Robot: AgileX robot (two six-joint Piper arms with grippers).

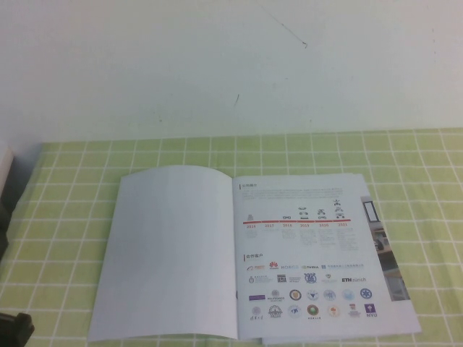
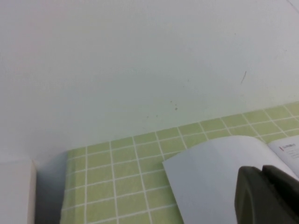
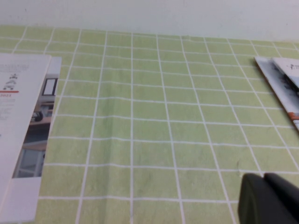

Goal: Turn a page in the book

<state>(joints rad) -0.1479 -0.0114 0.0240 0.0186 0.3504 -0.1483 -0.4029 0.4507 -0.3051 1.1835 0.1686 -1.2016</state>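
Nearest the robot, at the high view's bottom-left corner, a dark part of the left arm juts in beside the book's near-left corner. The left end effector (image 2: 268, 196) shows in its own wrist view as a dark blur over the plain leaf; whether its fingers are apart or together cannot be told. The right end effector (image 3: 271, 198) shows the same way in the right wrist view, hanging over bare cloth to the right of the book, with its fingers together and holding nothing.

The book (image 1: 253, 253) lies open and flat on the table (image 1: 65, 217), which is covered in a green checked cloth. Its left half is the page (image 1: 170, 253), back side up and plain white, lying nearly flat with a slight bow toward the spine. The right half carries a red timeline and rows of small logos. Under its right edge another printed sheet (image 1: 387, 246) sticks out.

The leaf looks thin, light and glossy, so it will probably slide under a fingertip and crease if pinched hard. The best hold is likely at a free outer edge or corner, lifted gently in an arc over the spine.

Farther right on the cloth, a second booklet (image 3: 282, 86) lies well apart. Behind everything stands a plain white wall (image 1: 231, 65).
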